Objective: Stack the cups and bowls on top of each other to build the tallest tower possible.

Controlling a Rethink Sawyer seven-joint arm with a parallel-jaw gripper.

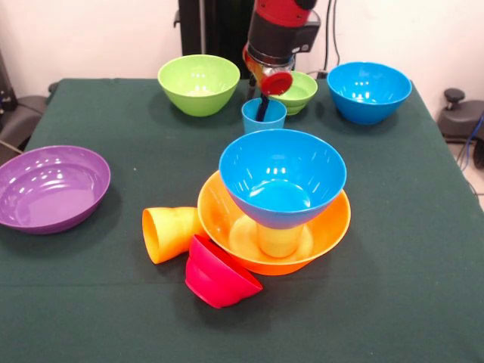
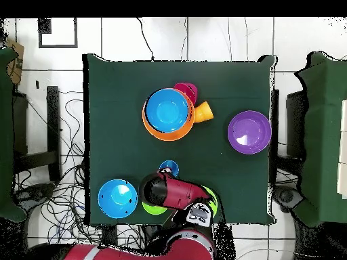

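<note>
A big orange bowl (image 1: 333, 227) (image 2: 150, 128) sits mid-table. Inside it a yellow cup (image 1: 278, 242) stands upside down, and a blue bowl (image 1: 282, 178) (image 2: 167, 110) rests on that cup. An orange cup (image 1: 170, 233) (image 2: 203, 110) lies on its side against the orange bowl. Beside it a small red bowl (image 1: 219, 274) (image 2: 184, 90) is tipped over. A blue cup (image 1: 264, 117) (image 2: 169, 168) stands upright behind this pile. My gripper (image 1: 266, 102) hangs right over the blue cup and dips into its mouth.
A purple bowl (image 1: 49, 187) (image 2: 249, 132) lies apart at one side. Along the robot's edge stand a large green bowl (image 1: 198, 83), a small green bowl (image 1: 301, 92) (image 2: 152, 208) and a second blue bowl (image 1: 368, 91) (image 2: 116, 198). My arm (image 2: 179, 193) covers part of that row from above.
</note>
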